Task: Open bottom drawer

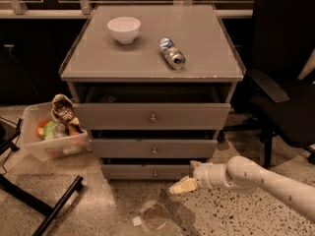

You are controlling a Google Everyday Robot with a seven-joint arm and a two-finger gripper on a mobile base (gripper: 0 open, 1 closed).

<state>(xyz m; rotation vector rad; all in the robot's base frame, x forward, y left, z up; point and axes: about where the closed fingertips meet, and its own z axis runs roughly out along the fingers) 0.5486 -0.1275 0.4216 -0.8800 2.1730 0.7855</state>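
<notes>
The grey cabinet has three drawers. The bottom drawer (147,171) is the lowest, narrowest front, with a small round metal knob (155,173). It stands slightly out from the cabinet, as do the two above it. My gripper (181,186) comes in from the right on a white arm (261,179). It is low, just in front of and to the right of the bottom drawer's knob, near the floor. It holds nothing that I can see.
A white bowl (123,29) and a lying can (172,53) sit on the cabinet top. A clear bin (51,136) of snacks stands at the left. A black office chair (283,82) is at the right. A round object (155,216) lies on the floor in front.
</notes>
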